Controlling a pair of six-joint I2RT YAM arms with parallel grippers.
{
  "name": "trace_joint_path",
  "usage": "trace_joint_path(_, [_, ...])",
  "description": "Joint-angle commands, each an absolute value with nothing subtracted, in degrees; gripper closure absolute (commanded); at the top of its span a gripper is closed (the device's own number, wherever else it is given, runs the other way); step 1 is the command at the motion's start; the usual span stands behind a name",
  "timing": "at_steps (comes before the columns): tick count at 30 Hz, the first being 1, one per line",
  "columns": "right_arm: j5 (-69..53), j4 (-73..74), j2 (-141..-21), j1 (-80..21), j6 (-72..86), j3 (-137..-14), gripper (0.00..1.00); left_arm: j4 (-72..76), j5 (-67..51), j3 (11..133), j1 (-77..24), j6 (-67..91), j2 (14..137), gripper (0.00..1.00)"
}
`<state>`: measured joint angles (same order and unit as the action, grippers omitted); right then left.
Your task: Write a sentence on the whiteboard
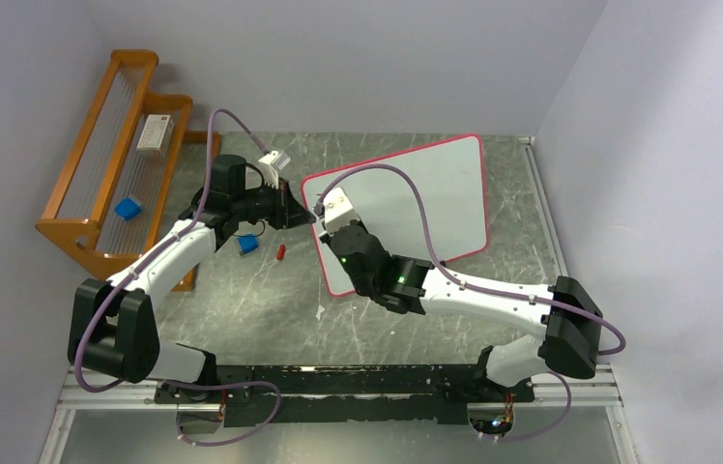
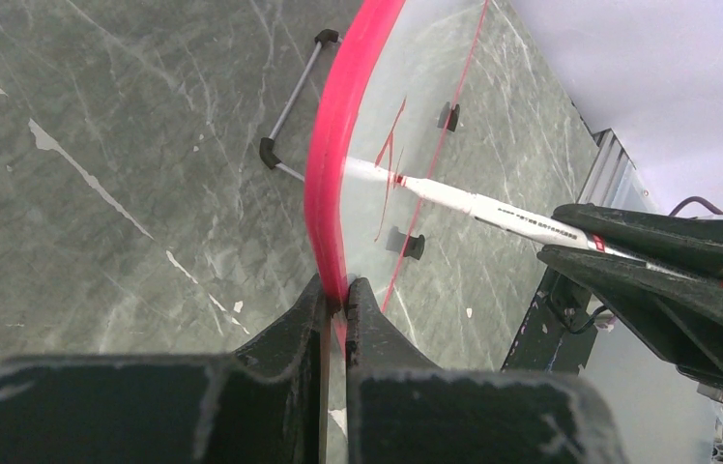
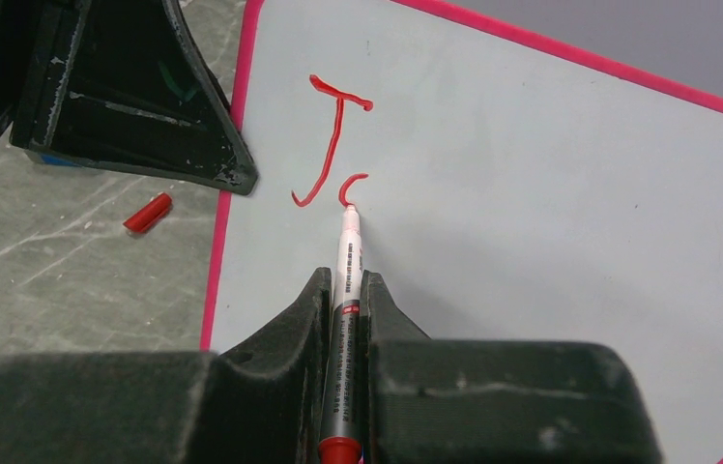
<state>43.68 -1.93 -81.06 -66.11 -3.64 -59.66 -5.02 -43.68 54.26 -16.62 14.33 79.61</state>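
Two claws are closed: the left gripper (image 2: 338,295) pinches the left rim of the whiteboard (image 1: 454,184), standing tilted far-centre on the table, and the right gripper (image 3: 345,280) clamps a marker (image 3: 349,242), its tip touching the board just right of a red J (image 3: 331,145). Blank surface stretches rightward along the board's long axis.

We see bright, even light from overhead in every view, with no hard shadows: around the whiteboard (image 1: 435,184) the table (image 1: 271,309) carries only faint, soft shade under the arms. From above, the whiteboard's face shows no glare and reads a flat pale grey. In the left wrist view its pink rim blurs and blooms where it meets the left hand (image 2: 336,295), whose bulk below the rim is soft and grainy. In the right wrist view the red strokes and the marker (image 3: 348,242) tip on the whiteboard are sharp, while the right hand (image 3: 346,280) below them is out of focus.
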Motion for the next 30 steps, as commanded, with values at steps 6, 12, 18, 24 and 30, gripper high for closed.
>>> trace_joint_path(6, [47.7,-1.1,-80.5,-65.7,-3.8,-58.5,1.00,-5.8,-42.4,53.9,-16.9,12.4,79.7,0.95])
trace_joint_path(12, [48.8,-3.4,-80.8,-65.6,-4.4,-58.2,1.00,-5.8,-42.5,53.9,-17.0,12.4,79.7,0.95])
trace_joint_path(18, [49.4,-6.3,-81.1,-65.6,-5.6,-58.1,1.00,-5.8,-42.6,53.8,-17.1,12.5,79.8,0.95])
trace_joint_path(24, [48.6,-8.1,-81.9,-65.6,-6.5,-58.6,1.00,-5.8,-42.7,53.9,-17.2,12.4,79.8,0.95])
trace_joint_path(30, [47.6,-9.3,-82.5,-65.6,-7.1,-59.0,1.00,-5.8,-42.7,53.9,-17.3,12.4,79.9,0.95])
